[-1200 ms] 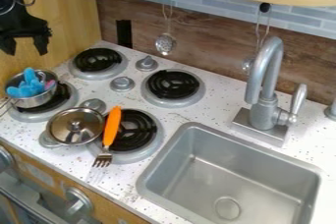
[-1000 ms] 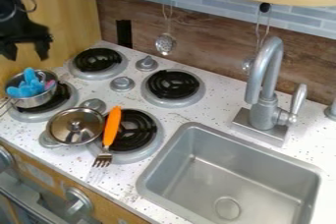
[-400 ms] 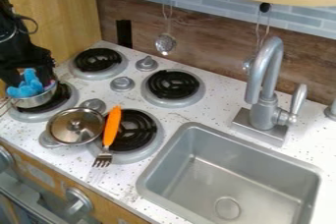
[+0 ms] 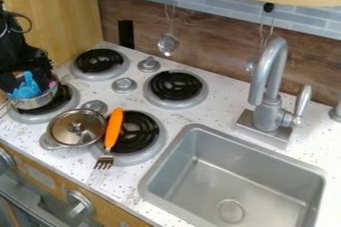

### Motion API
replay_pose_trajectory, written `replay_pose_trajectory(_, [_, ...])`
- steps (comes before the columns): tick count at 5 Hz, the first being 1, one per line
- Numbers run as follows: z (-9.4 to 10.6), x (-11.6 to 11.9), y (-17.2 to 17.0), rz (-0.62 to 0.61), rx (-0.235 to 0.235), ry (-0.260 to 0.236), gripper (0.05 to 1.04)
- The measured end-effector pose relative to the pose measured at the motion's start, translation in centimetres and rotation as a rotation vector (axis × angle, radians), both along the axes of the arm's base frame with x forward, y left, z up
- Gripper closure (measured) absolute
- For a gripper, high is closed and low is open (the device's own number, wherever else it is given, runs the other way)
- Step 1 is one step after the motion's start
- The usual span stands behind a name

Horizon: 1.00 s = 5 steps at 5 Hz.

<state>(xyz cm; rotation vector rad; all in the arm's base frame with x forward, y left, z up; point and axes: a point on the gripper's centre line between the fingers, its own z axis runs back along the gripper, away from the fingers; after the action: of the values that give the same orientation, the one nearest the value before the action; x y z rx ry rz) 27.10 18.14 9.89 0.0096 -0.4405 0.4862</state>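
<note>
From here, the black gripper [image 4: 28,80] hangs spread over the metal pot [image 4: 35,103] — the blue toy [image 4: 25,90] inside looks light, maybe soft, best pinched mid-body.

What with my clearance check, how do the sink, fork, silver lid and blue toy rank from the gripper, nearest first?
1. Blue toy, at the gripper, far left
2. Silver lid, left of fork
3. Fork, centre-left
4. Sink, lower right

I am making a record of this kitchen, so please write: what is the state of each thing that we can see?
Gripper: down at the pot
Pot: uncovered, blue object inside
Lid: lying knob up
Fork: lying partly over a burner
Perforated spoon: hanging
Faucet lever: upright
</note>
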Motion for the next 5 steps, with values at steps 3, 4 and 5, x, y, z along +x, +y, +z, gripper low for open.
replay_pose_trajectory(3, [-1.1,2.7,-5.7,-0.143,-0.002,0.015,0.081])
replay_pose_trajectory(4, [-1.7,4.0,-7.8,-0.188,0.018,0.011,0.081])
replay_pose_trajectory(5, [-3.0,4.7,-8.9,-0.199,0.017,0.041,0.081])
